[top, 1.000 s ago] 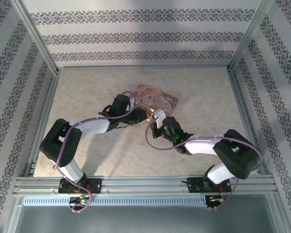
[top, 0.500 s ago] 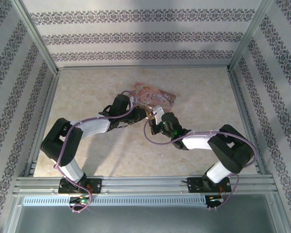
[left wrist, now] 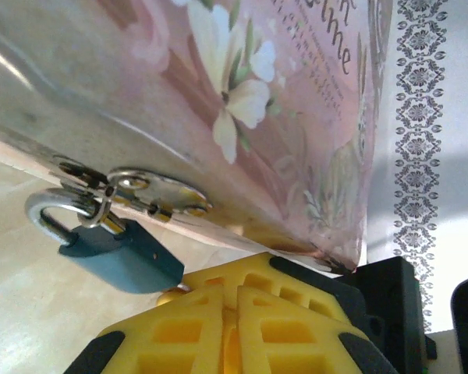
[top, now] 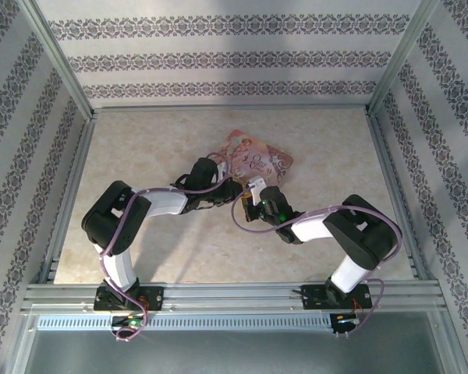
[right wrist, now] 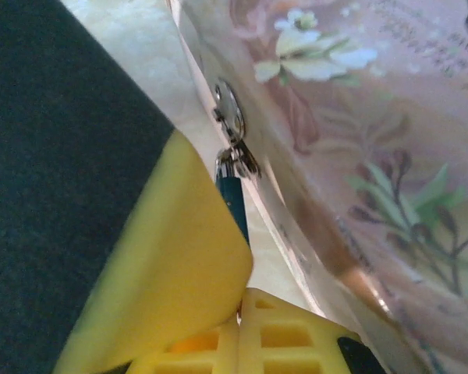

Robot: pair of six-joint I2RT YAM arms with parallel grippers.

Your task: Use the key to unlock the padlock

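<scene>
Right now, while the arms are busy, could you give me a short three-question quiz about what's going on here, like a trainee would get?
1. True or false: the padlock lies loose, apart from the pink box.
2. The padlock's body is: A red, B blue-teal, C black.
3. Short answer: what is pictured on the pink box?

Key: 1 false, it hangs from the box's metal clasp. 2 B. 3 flowers.

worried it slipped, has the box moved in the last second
Yes. The box has shifted slightly right, toward the right rail, and turned a little.
</scene>
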